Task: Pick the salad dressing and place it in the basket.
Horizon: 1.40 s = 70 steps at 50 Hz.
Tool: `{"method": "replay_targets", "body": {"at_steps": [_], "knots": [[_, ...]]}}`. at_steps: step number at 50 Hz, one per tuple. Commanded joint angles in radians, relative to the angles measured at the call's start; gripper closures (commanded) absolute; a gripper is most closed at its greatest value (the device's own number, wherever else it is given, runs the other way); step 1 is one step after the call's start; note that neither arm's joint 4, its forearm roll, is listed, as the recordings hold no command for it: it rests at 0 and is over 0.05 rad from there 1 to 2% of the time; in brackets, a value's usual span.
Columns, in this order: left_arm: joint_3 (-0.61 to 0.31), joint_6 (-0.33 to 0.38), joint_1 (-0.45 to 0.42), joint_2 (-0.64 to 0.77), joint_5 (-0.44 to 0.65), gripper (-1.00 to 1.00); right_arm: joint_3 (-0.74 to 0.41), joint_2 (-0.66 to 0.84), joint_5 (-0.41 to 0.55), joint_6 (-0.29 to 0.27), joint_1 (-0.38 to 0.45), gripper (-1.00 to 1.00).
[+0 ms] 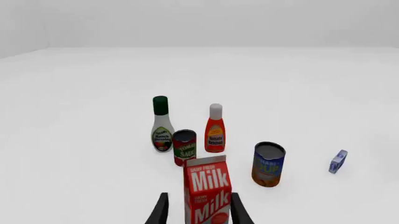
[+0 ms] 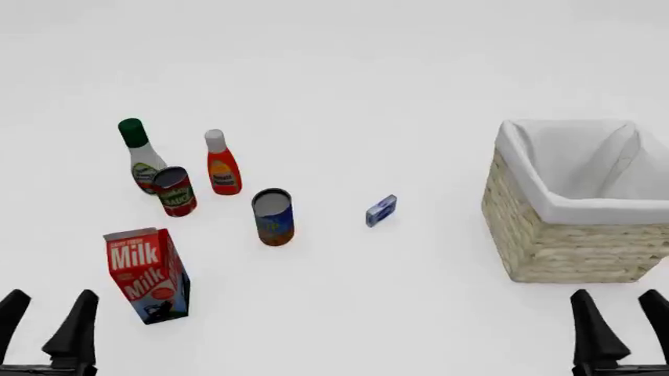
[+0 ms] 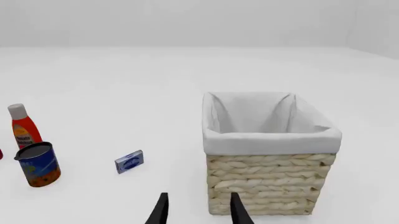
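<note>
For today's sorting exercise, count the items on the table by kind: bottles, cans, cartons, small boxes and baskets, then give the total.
Bottles: 2, the salad dressing and the red bottle
Cans: 2, the red can and the blue can
Cartons: 1, the milk carton
Small boxes: 1, the blue box
Baskets: 1, the basket
Total: 7

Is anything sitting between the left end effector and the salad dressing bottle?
Yes. The milk carton stands directly ahead of the left end effector, and a red tomato sauce can sits just in front of the salad dressing.
</note>
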Motion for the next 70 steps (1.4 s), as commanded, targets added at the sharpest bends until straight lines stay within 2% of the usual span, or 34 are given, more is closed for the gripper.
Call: {"method": "replay_targets", "body": {"at_steps": [1,8,12,16,23,28,41,43,47,55,61,62,66,70], "knots": [[-0.003,0.011,-0.006,0.005,-0.003,-1.0,-0.004,0.004,0.002,-0.003,0.002,-1.0],[-0.006,0.015,-0.014,0.015,-0.011,-1.0,-0.003,0.002,0.003,-0.003,0.015,-1.0],[-0.021,0.032,-0.04,0.08,-0.059,-1.0,-0.006,0.001,0.005,-0.004,0.016,-1.0],[-0.053,0.073,-0.041,0.258,-0.198,-1.0,-0.008,0.001,0.007,-0.004,0.022,-1.0],[-0.146,0.047,-0.042,0.564,-0.392,-1.0,-0.009,0.001,0.008,-0.005,0.032,-1.0],[-0.199,0.042,-0.028,0.653,-0.427,-1.0,-0.016,0.003,0.009,-0.008,0.038,-1.0],[-0.389,0.081,-0.002,0.881,-0.439,-1.0,-0.021,0.003,0.007,-0.006,0.067,-1.0],[-0.432,0.053,-0.004,0.921,-0.419,-1.0,-0.025,0.002,0.009,-0.007,0.072,-1.0],[-0.496,0.046,0.014,0.973,-0.405,-1.0,-0.023,0.001,0.006,-0.007,0.074,-1.0],[-0.69,0.011,0.067,1.124,-0.34,-1.0,-0.02,-0.001,0.007,-0.003,0.079,-1.0],[-0.858,0.024,0.099,1.242,-0.271,-1.0,-0.015,-0.001,0.004,0.001,0.077,-1.0],[-0.858,0.024,0.099,1.242,-0.271,-1.0,-0.015,-0.001,0.004,0.001,0.077,-1.0],[-0.957,0.021,0.108,1.32,-0.227,-1.0,-0.017,-0.001,0.004,0.001,0.081,-1.0],[-1.07,-0.02,0.12,1.414,-0.172,-1.0,-0.015,-0.001,0.004,0.003,0.083,-1.0]]}}
